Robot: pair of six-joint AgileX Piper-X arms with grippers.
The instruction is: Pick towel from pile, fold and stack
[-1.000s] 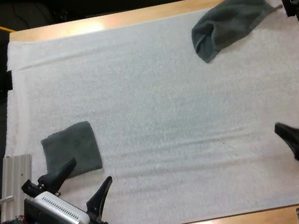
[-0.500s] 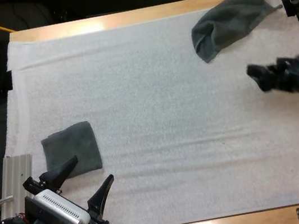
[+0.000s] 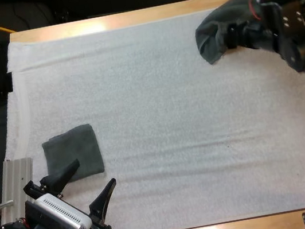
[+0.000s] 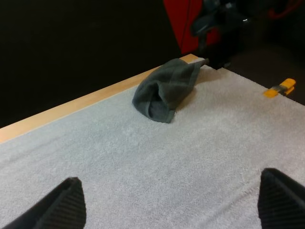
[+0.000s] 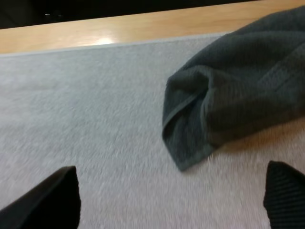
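Right wrist view: right claw (image 5: 174, 195) released, crumpled towel (image 5: 238, 95) just ahead, seemingly untouched; high view: left claw (image 3: 92, 174) released, folded towel (image 3: 73, 153) beside it.

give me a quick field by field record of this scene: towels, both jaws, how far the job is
crumpled towel: far right corner of the white mat, lying loose
folded towel: near left of the mat, lying flat
left jaws: open, at the folded towel's near edge, holding nothing
right jaws: open, at the crumpled towel, not shut on it
task stage: one towel folded and set down; crumpled towel not yet picked up
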